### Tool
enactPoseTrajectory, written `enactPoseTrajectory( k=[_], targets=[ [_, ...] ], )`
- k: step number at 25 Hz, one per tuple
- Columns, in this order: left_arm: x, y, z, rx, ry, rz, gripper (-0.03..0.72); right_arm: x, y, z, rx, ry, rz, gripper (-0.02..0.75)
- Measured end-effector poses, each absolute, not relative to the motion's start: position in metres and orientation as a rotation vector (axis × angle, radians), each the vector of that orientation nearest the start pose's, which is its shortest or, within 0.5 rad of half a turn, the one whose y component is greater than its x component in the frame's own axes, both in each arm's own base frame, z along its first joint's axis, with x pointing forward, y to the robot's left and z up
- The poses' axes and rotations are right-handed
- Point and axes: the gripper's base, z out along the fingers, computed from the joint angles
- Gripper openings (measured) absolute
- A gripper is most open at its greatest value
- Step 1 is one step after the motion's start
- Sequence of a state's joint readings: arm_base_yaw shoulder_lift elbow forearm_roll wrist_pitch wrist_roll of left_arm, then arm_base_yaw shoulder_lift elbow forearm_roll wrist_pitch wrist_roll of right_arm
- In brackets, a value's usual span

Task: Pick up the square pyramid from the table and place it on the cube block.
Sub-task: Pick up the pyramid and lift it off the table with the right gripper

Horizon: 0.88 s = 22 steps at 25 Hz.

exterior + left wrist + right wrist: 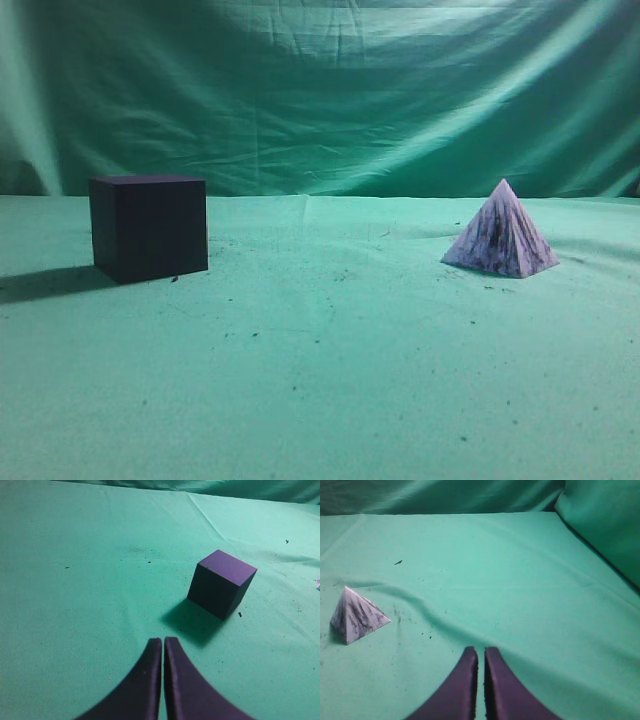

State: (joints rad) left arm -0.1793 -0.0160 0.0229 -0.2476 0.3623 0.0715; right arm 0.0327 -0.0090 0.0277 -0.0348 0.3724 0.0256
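The square pyramid, white-lilac with dark streaks, stands upright on the green table at the right. It also shows in the right wrist view, far left of my right gripper, which is shut and empty above the cloth. The dark cube block stands on the table at the left. In the left wrist view the cube block lies ahead and to the right of my left gripper, which is shut and empty. Neither gripper shows in the exterior view.
A wrinkled green cloth backdrop hangs behind the table. A raised fold in the cloth runs between the pyramid and my right gripper. A cloth-covered wall rises at the far right in the right wrist view.
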Motion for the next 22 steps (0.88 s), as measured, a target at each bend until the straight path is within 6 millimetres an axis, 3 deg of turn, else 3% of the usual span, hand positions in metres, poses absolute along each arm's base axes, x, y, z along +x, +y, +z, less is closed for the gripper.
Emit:
enactPoseTrajectory(
  k=[17,22],
  targets=[
    [0.05,-0.017,0.175,0.079,1.853,-0.317,0.0,0.053,0.0,0.171,-0.035,1.869,-0.001,0.0],
    [0.05,-0.017,0.175,0.079,1.853,-0.317,0.0,0.057,0.002,0.195,-0.018,1.605,0.032,0.0]
  ],
)
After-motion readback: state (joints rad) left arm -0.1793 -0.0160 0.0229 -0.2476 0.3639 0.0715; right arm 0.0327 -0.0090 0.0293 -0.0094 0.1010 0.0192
